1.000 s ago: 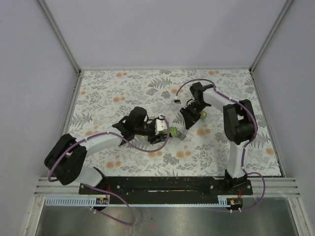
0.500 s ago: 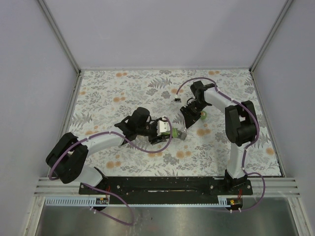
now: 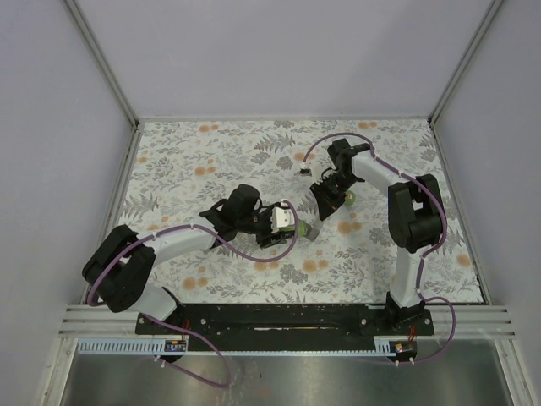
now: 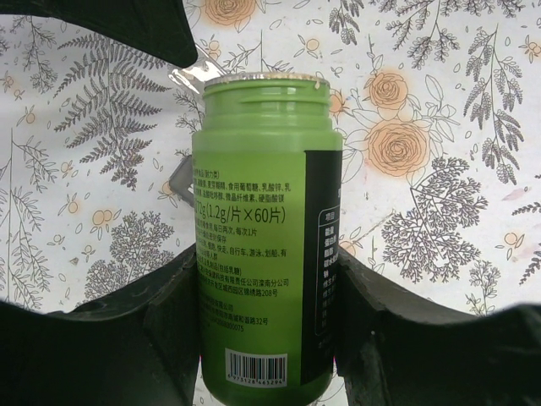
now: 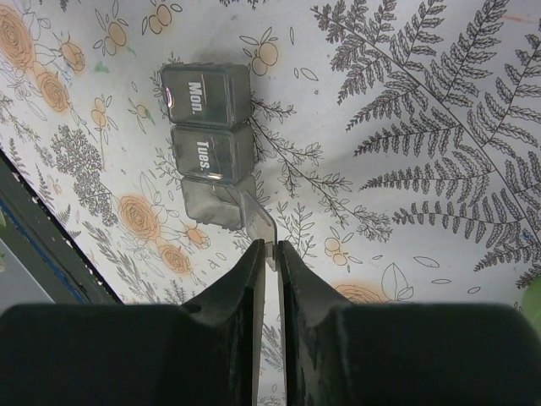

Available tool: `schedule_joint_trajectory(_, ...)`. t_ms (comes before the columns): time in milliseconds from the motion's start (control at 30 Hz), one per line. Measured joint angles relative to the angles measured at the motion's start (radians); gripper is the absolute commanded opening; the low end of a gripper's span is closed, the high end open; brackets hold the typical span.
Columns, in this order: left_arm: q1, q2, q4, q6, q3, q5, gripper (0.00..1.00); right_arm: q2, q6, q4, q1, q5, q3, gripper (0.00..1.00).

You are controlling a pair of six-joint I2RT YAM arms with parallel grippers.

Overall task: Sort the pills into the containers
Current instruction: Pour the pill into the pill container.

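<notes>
Green glossy plastic forms the cylindrical bottle (image 4: 262, 211), held near the middle of the tabletop (image 3: 211, 152). Its ribbed neck is uncapped, and the pill organiser's clear lid flap is close to the rim. A printed label wraps it, with a black panel down one side and a barcode at the base. The left tool (image 4: 264, 275) is clamped on its lower body, with a matte black finger pressing each side.

Just to the right of the bottle's mouth sits the pill organiser (image 5: 207, 144), a row of smoky translucent square cells. Two are marked "Mon." and "Tues."; the third has its thin clear lid flap (image 5: 258, 222) raised. The right tool (image 5: 268, 249) pinches that flap, its fingers almost together. The tabletop covering is printed with grey ferns and orange roses.
</notes>
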Motion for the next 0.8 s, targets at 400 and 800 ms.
schedule_joint_trajectory(400, -0.003, 0.03, -0.008, 0.01, 0.024, -0.016, 0.0, -0.013, 0.0, 0.0, 0.0, 0.0, -0.005, 0.09)
schedule_joint_trajectory(800, -0.013, 0.087, -0.1, 0.06, 0.103, -0.073, 0.0, -0.041, 0.0, 0.006, 0.0, 0.001, -0.01, 0.06)
